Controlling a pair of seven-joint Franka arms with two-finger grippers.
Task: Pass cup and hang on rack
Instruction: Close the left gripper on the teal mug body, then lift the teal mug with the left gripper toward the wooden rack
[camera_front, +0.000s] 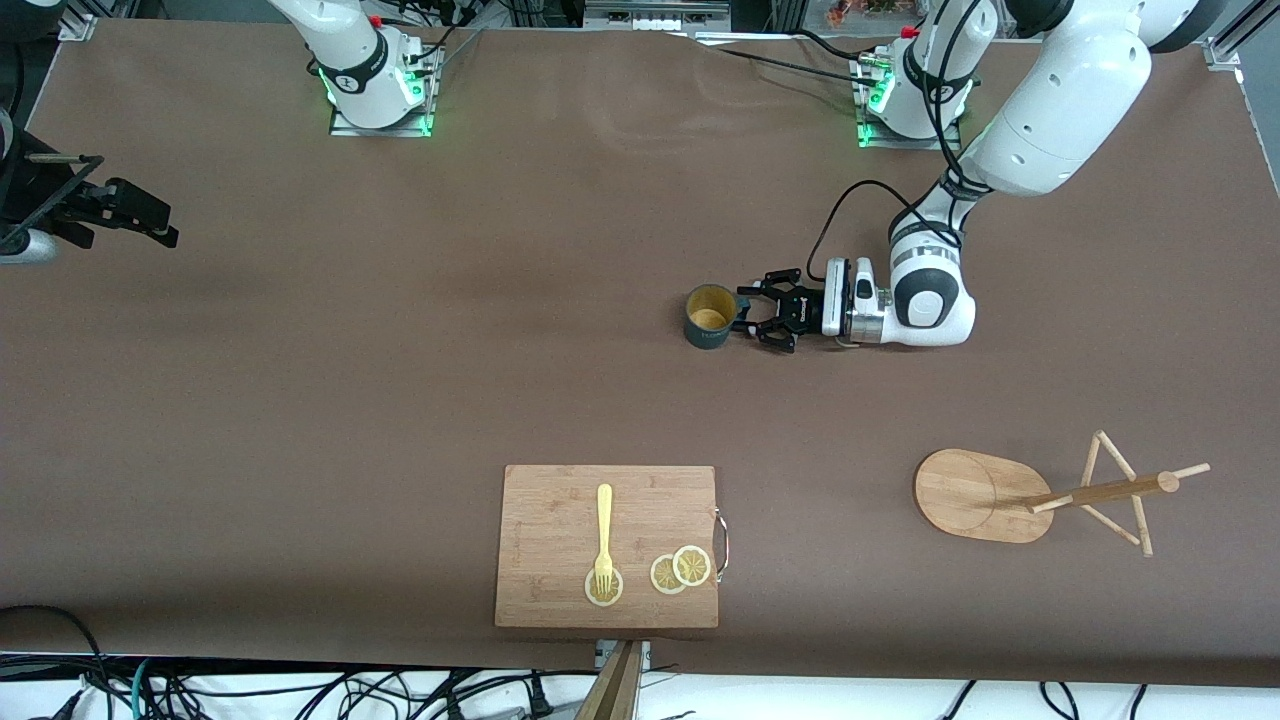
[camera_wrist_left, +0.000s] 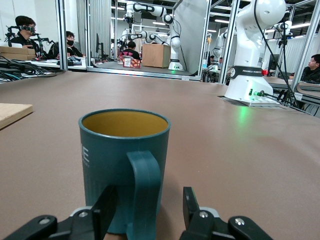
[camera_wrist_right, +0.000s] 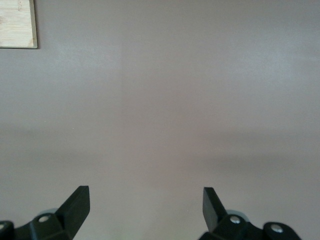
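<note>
- Left gripper (camera_wrist_left: 145, 210) sits low at the table's middle, its black fingers apart on both sides of the handle of the dark teal cup (camera_front: 709, 316).
- Right gripper (camera_wrist_right: 146, 206) waits wide open, holding nothing.
- I worry the fingers could slip off the thin handle and tip the cup.
- My light bamboo rack (camera_front: 1040, 495) stands on the brown table (camera_front: 300, 400), toward the left arm's end.

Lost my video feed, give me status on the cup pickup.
Left gripper open, straddling the cup handle, not clamped. Cup upright on table. Right gripper open, waiting. Rack clear.
</note>
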